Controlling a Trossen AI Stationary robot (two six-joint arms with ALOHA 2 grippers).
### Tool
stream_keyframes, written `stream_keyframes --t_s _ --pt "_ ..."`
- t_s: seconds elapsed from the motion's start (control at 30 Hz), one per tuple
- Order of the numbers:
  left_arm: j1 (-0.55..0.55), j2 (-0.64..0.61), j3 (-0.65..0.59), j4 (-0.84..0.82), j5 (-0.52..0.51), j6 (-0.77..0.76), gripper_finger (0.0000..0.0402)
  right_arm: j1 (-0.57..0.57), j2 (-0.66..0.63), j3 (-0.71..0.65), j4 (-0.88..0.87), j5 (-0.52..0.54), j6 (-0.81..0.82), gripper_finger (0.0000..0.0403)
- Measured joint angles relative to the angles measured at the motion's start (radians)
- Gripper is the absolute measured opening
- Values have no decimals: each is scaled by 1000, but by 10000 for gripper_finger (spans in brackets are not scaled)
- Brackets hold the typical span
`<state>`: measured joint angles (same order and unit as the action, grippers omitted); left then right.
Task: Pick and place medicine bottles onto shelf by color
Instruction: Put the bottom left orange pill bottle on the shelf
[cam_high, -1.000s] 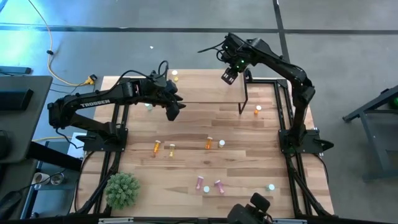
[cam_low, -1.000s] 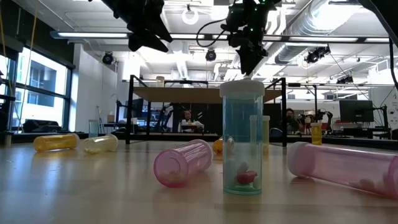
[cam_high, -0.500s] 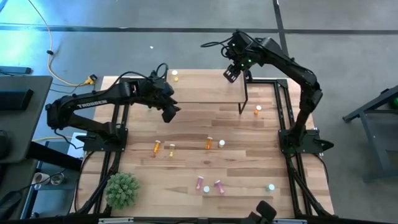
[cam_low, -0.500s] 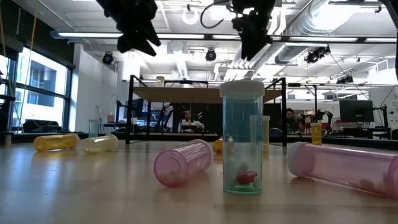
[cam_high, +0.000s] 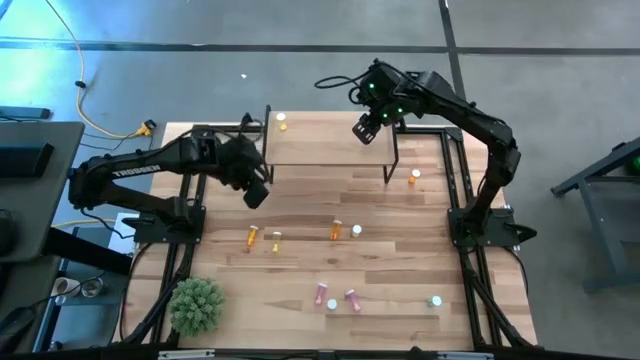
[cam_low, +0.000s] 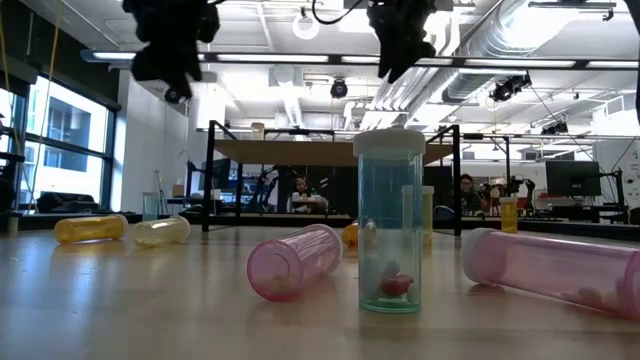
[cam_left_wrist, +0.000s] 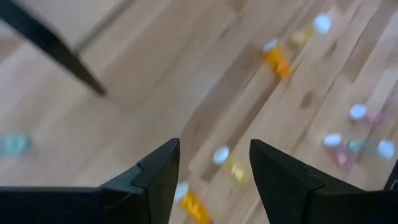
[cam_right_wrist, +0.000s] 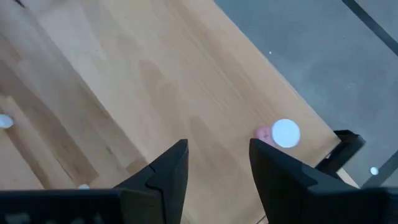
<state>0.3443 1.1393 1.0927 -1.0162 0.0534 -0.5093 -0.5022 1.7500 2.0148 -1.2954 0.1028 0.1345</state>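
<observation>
Overhead, high view: left gripper (cam_high: 255, 192) hangs above the bare planks just near of the shelf's (cam_high: 330, 140) left end, holding nothing; right gripper (cam_high: 364, 131) sits over the shelf's right part, also empty.
Shelf load: one yellow bottle (cam_high: 282, 123) stands at the far left of the board, a pink one at the far right.
Table bottles: an orange bottle (cam_high: 252, 236) and a pale yellow bottle (cam_high: 275, 240) lie left of centre; another orange one (cam_high: 336, 229) lies mid-table; an orange upright bottle (cam_high: 415, 179) stands right, beside the shelf leg; two pink bottles (cam_high: 322, 293) lie near; a green bottle (cam_high: 435, 300) stands near right.
Low view: the green one (cam_low: 390, 222) stands closest, a pink one (cam_low: 294, 261) lying just left of it; both grippers are high above.
Left wrist view: fingers (cam_left_wrist: 152, 180) stand apart with nothing between them, planks and scattered bottles beyond.
Right wrist view: fingers (cam_right_wrist: 166, 171) likewise spread and empty over the shelf board; a white-capped bottle (cam_right_wrist: 283, 134) stands at the board's edge.
</observation>
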Motion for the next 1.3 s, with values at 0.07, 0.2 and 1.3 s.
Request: stream_keyframes --t_s 0.07,0.2,1.3 --pt "-41 0 0 -42 -37 -40 186 8 0 0 7 0 0 161" --pt "-126 0 0 -95 -106 -150 186 16 0 0 21 -3 0 161" --pt "-538 27 -365 127 -172 -1040 186 17 0 0 72 -3 -64 161"
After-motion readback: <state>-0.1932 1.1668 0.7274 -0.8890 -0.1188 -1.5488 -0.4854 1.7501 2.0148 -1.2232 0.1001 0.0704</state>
